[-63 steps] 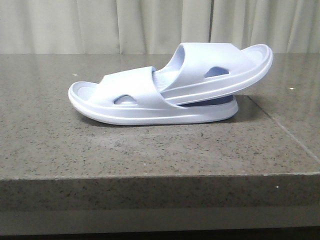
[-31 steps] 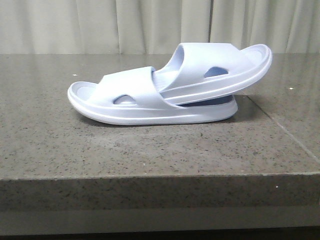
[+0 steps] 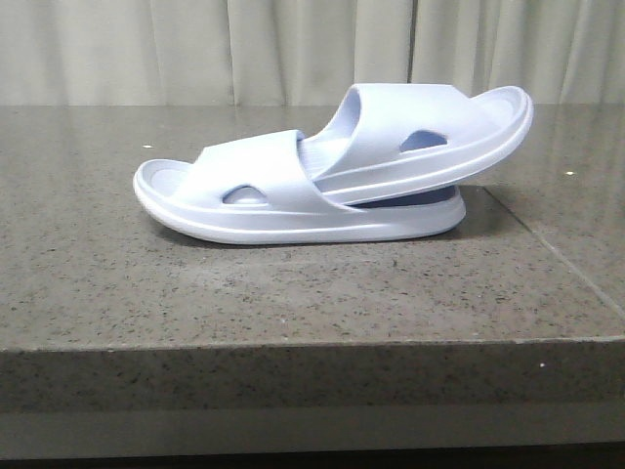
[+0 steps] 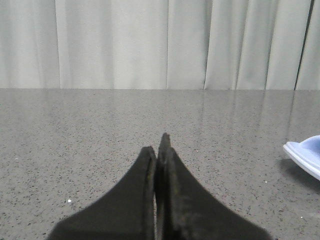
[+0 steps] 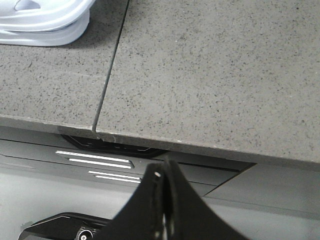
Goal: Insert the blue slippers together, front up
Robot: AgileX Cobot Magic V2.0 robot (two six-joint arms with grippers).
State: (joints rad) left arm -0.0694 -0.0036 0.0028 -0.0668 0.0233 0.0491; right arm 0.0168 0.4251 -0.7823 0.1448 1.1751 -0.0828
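Two pale lavender-blue moulded foam slide slippers (image 3: 332, 176) lie nested on the speckled grey stone worktop (image 3: 293, 293) in the front view. The lower slipper (image 3: 244, 200) sits flat on its sole with its rounded end to the left. The upper slipper (image 3: 430, 137) is pushed under the lower one's wide strap and tilts up to the right, its far end raised off the stone. Oval side holes show on both straps. Pale pleated curtains (image 3: 293, 49) hang behind the worktop. Neither arm appears in this view.

From the left wrist view, the left hand (image 4: 159, 150) hangs low over bare stone with its two dark fingers pressed together and nothing between them. Only the rim of one slipper (image 4: 306, 152) shows, well off to that hand's right near the frame edge.

From the right wrist view, the right hand (image 5: 162, 172) has its dark fingers together too, empty, and sits out past the worktop's front edge. A seam between stone slabs (image 5: 111, 65) runs away from it, and the stacked soles of the slippers (image 5: 45, 22) lie well beyond, across that seam.
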